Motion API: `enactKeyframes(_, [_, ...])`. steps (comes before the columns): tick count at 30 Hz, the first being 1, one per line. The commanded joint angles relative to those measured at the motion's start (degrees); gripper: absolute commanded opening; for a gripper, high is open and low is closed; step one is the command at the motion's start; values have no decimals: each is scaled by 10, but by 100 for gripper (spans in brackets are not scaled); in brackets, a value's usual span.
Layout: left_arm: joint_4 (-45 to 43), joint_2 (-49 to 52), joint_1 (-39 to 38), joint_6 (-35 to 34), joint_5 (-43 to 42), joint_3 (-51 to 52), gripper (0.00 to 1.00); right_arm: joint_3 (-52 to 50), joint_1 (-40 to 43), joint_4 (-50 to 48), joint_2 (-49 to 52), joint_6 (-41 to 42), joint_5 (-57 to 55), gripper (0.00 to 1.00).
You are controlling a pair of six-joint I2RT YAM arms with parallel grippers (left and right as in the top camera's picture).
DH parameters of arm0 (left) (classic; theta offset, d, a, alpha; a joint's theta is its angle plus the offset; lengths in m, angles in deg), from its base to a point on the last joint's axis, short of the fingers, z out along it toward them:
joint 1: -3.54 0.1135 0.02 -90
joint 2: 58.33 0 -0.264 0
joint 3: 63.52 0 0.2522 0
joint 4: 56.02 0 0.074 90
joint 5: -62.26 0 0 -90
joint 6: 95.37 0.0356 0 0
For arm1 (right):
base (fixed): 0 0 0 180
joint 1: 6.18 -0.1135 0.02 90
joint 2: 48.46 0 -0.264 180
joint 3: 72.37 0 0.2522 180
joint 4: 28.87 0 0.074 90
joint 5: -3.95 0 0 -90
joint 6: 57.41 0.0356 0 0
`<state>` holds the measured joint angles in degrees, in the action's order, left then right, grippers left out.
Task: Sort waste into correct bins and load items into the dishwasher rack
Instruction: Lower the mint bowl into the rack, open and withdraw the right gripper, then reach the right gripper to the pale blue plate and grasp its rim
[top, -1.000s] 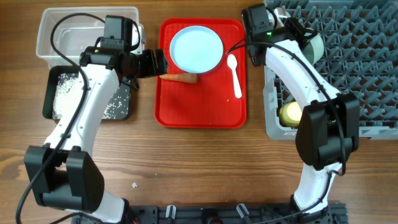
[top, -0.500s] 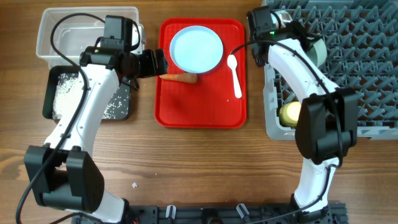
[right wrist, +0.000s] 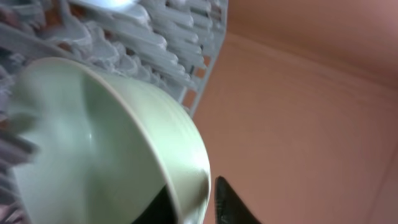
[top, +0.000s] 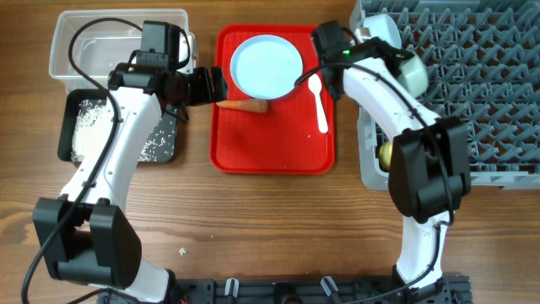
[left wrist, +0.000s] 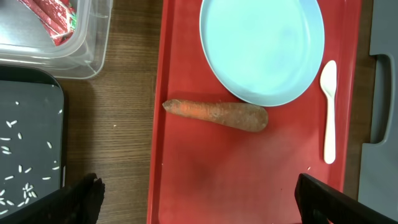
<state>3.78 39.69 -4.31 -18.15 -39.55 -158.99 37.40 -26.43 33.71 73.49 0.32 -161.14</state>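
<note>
Two arms over a wood-grain table (top: 278, 219). Left gripper (left wrist: 199, 196) is spread wide, hovering above the carrot (left wrist: 217, 114) on the red tray (top: 270, 156), beside the plate (top: 266, 66) and spoon (top: 319, 101). Right gripper (right wrist: 193, 202) is at the rack (top: 489, 84). The bowl (right wrist: 106, 149) rim sits between its fingers, can't tell if pinched or loose. Yellow cup (top: 386, 154) in rack. Rice grains (top: 93, 127) in black tray (top: 66, 135), wrapper (left wrist: 53, 22) in clear tub (top: 59, 51).
</note>
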Motion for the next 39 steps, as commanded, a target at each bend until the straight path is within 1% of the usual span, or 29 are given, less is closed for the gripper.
enactKeyframes(1, [-2,1,3,1,2,0,100,-2,-12,1,15,9,16,38])
enactKeyframes(2, [-2,1,3,1,2,0,100,-2,-13,1,15,9,16,49])
enactKeyframes(3, [-2,1,3,1,2,0,100,-2,-14,1,15,9,16,64])
enactKeyframes(4, [-2,1,3,1,2,0,100,-2,-15,1,15,9,16,84])
enactKeyframes(5, [-2,1,3,1,2,0,100,-1,-15,1,15,9,16,100])
enactKeyframes(9, [-2,1,3,1,2,0,100,-1,-15,-14,12,17,16,100])
enactKeyframes(13, [-2,1,3,1,2,0,100,-1,-15,-47,-6,57,33,100])
enactKeyframes(20, [-2,1,3,1,2,0,100,-1,-19,-89,-67,59,182,100])
enactKeyframes(21, [-2,1,3,1,2,0,100,-1,-20,-90,-79,63,231,100])
enactKeyframes(23, [-2,1,3,1,2,0,100,-1,-21,-92,-90,89,280,100])
enactKeyframes(25, [-2,1,3,1,2,0,100,0,-21,-94,-101,137,344,100])
enactKeyframes(26, [-2,1,3,1,2,0,100,2,-21,-95,-108,168,397,100])
enactKeyframes(27, [-2,1,3,1,2,0,100,6,-21,-94,-116,204,489,100])
enactKeyframes(28, [-2,1,3,1,2,0,100,8,-21,-94,-124,223,576,100])
enactKeyframes(29, [-2,1,3,1,2,0,100,8,-21,-95,-131,231,644,100])
enactKeyframes(30, [-2,1,3,1,2,0,100,8,-21,-97,-141,243,741,100])
enactKeyframes(32, [-2,1,3,1,2,0,100,8,-21,-112,-156,279,867,100])
enactKeyframes(33, [-2,1,3,1,2,0,100,8,-21,-124,-159,302,913,100])
enactKeyframes(35, [-2,1,3,1,2,0,100,8,-21,-154,-160,348,968,100])
enactKeyframes(37, [-2,1,3,1,2,0,100,7,-21,-175,-155,390,969,100])
enactKeyframes(38, [-2,1,3,1,2,0,100,6,-21,-189,-150,422,959,98])
enactKeyframes(39, [-2,1,3,1,2,0,100,6,-21,-195,-145,443,949,95])
